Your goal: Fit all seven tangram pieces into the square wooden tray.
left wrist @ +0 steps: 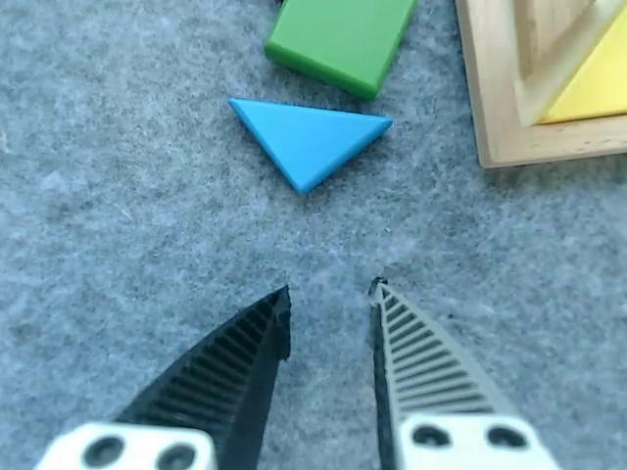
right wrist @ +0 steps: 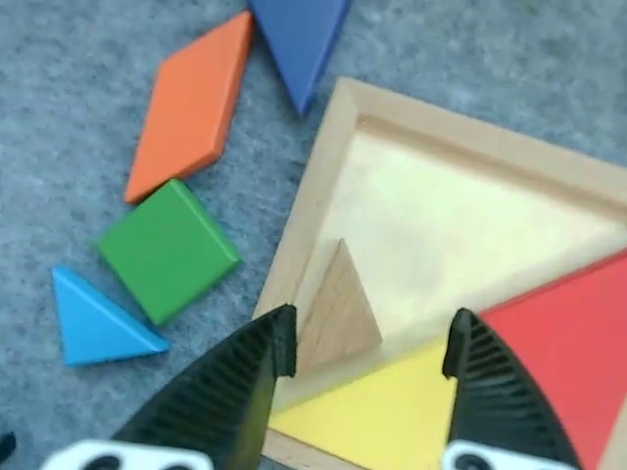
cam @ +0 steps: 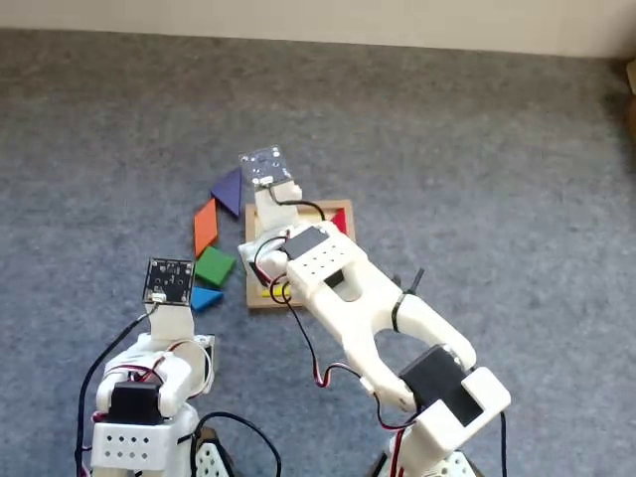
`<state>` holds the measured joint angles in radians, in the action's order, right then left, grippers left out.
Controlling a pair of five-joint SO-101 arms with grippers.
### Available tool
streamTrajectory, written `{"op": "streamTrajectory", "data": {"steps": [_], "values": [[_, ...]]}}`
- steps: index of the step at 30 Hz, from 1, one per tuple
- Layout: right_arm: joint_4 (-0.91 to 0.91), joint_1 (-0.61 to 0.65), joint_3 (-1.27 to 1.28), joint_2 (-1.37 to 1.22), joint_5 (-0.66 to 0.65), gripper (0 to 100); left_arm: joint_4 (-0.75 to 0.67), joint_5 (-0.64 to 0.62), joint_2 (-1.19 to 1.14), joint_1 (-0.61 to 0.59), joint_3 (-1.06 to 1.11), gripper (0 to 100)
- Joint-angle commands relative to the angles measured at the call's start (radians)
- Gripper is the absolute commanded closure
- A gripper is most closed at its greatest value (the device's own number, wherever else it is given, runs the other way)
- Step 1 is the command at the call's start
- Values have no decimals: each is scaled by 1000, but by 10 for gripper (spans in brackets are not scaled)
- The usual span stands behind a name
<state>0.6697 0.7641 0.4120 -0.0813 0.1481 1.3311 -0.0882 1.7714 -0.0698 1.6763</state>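
Note:
The square wooden tray (right wrist: 313, 196) holds a red piece (right wrist: 568, 333), a yellow piece (right wrist: 392, 411) and a small plain-wood triangle (right wrist: 338, 313). My right gripper (right wrist: 370, 338) hangs open over the tray, its fingers either side of the wood triangle's near corner. Outside the tray lie an orange parallelogram (right wrist: 191, 103), a dark blue triangle (right wrist: 299, 34), a green square (right wrist: 167, 250) and a light blue triangle (right wrist: 93, 318). My left gripper (left wrist: 330, 291) is open over the carpet, a short way from the light blue triangle (left wrist: 309, 140), with nothing between its fingers.
Everything rests on grey carpet (cam: 477, 129). The loose pieces form a column along the tray's (cam: 254, 298) left side in the high view. The right arm (cam: 378, 318) stretches across from the lower right and covers much of the tray.

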Motion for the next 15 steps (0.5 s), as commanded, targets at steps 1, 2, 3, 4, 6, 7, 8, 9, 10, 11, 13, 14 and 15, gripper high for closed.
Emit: {"op": "streamTrajectory", "data": {"steps": [1,2,3,4,6,7,8,9,10,11,13,14,15], "values": [[-19,-45,-7,105,-103,874,6,-6,44,-15,19,858],[-19,-58,-7,120,-127,920,6,-6,44,-15,19,858],[-19,-71,-7,130,-152,959,6,-6,44,-15,19,858],[-21,-84,-7,131,-170,988,6,-6,44,-15,19,858],[-22,-97,-7,120,-186,993,6,-6,44,-15,19,858],[-22,-99,-7,108,-189,991,6,-6,44,-15,19,858],[-22,-99,-10,88,-190,991,6,-6,44,-15,19,858],[-22,-97,-13,64,-190,991,6,-6,44,-15,19,858],[-22,-97,-15,36,-190,991,6,-6,44,-15,19,858],[-22,-96,-15,4,-190,991,6,-6,44,-15,19,858],[-22,-96,-16,-54,-192,991,6,-6,44,-15,19,858],[-22,-96,-19,-76,-192,991,6,-6,44,-15,19,858],[-22,-96,-28,-88,-192,991,6,-6,44,-15,19,858]]}}
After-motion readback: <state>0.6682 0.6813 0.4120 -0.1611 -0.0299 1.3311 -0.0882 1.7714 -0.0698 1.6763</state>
